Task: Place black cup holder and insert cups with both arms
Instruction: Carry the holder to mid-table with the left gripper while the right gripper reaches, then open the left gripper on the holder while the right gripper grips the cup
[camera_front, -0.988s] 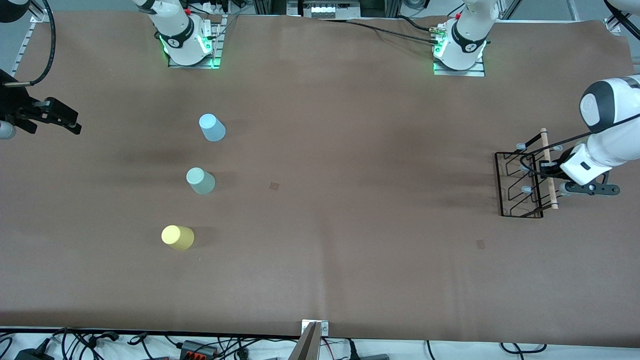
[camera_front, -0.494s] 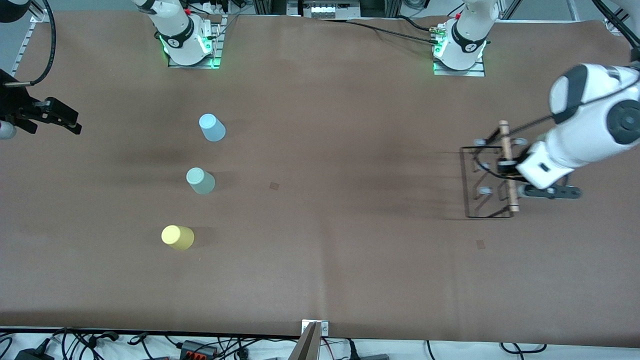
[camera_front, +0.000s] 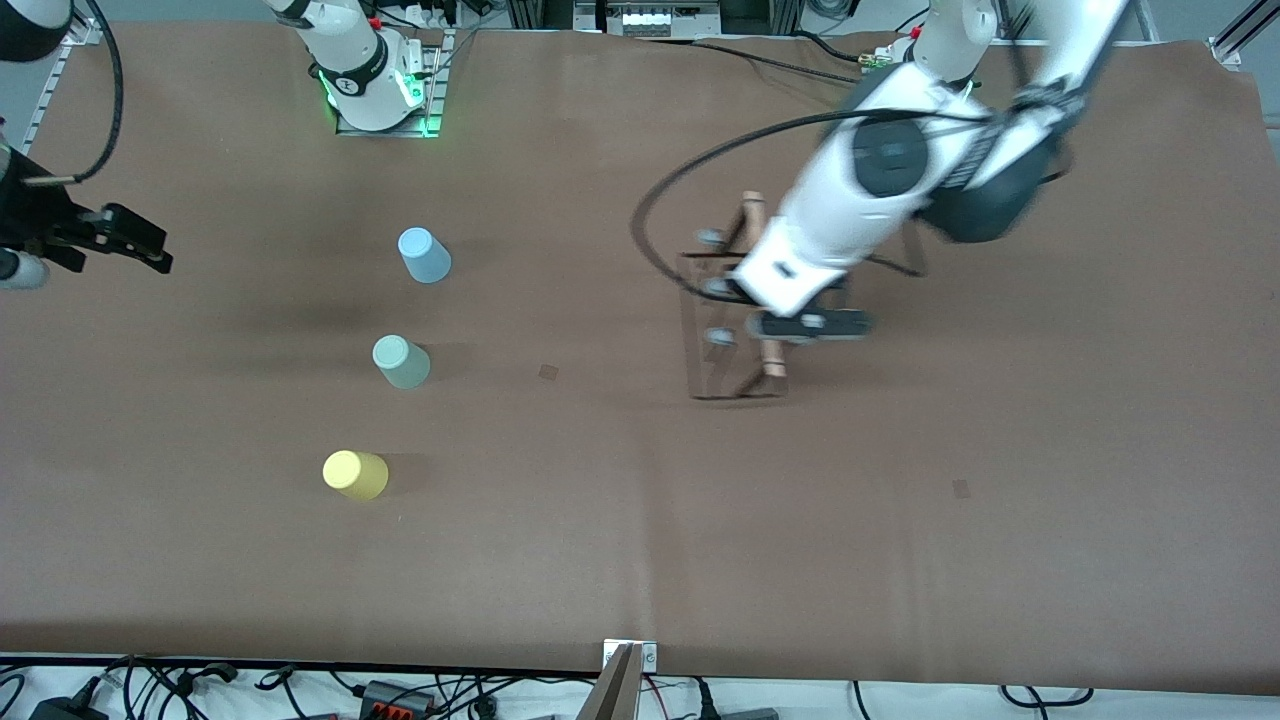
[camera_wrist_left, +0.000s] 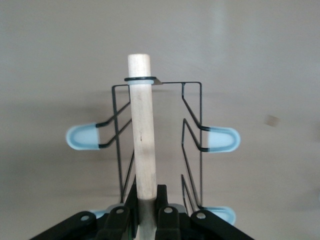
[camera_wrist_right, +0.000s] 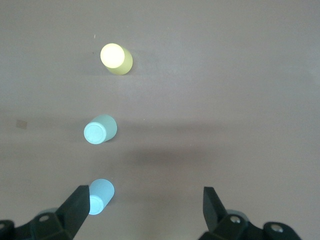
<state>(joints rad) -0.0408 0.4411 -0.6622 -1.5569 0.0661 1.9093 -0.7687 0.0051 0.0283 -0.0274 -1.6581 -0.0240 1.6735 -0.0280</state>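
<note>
My left gripper (camera_front: 768, 318) is shut on the light wooden rod (camera_wrist_left: 141, 135) of the black cup holder (camera_front: 722, 340) and holds it over the middle of the table. The wire frame (camera_wrist_left: 191, 120) and its pale blue peg tips hang below the rod. The light blue cup (camera_front: 424, 255), the pale green cup (camera_front: 401, 361) and the yellow cup (camera_front: 355, 474) stand upside down in a row toward the right arm's end. My right gripper (camera_front: 135, 243) is open and empty over that end's edge. Its wrist view shows the yellow (camera_wrist_right: 116, 58), green (camera_wrist_right: 100, 130) and blue (camera_wrist_right: 101, 195) cups.
The brown table (camera_front: 560, 540) holds nothing else but two small dark marks. Both arm bases stand along the edge farthest from the front camera. Cables lie off the table edge nearest the front camera.
My left arm has swung the cup holder from the left arm's end toward the middle of the table. The right gripper and the cups have hardly moved.
</note>
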